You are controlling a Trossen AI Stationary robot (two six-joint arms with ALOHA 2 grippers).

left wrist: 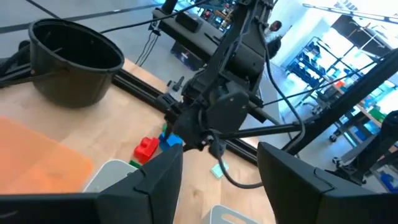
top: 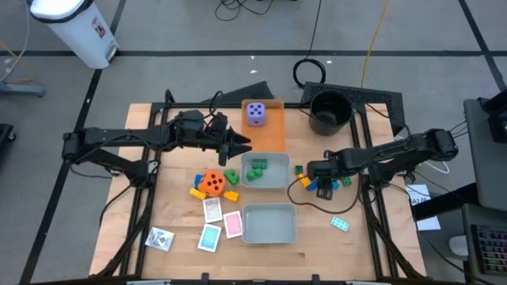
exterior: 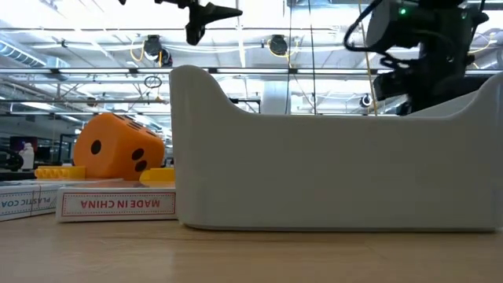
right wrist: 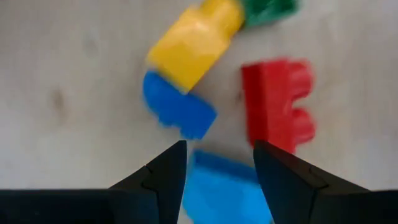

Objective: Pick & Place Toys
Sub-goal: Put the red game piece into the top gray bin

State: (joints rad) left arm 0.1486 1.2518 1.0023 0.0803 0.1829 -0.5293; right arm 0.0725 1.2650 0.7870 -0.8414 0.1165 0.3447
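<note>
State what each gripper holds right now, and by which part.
Nothing is held. The right gripper hangs open above a blue brick. The left gripper hangs open and empty in the air.

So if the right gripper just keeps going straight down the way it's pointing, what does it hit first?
Most likely the light blue brick: it lies between the open fingers of the right gripper, though how far below is unclear.

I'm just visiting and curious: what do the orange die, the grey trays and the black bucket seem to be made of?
The orange die looks like soft matte foam or plastic: rounded edges, no shine. The grey trays look like moulded matte plastic, with thick smooth walls and rounded corners. The black bucket looks like glossy plastic, its rim catching light, though the look leaves that open.
</note>
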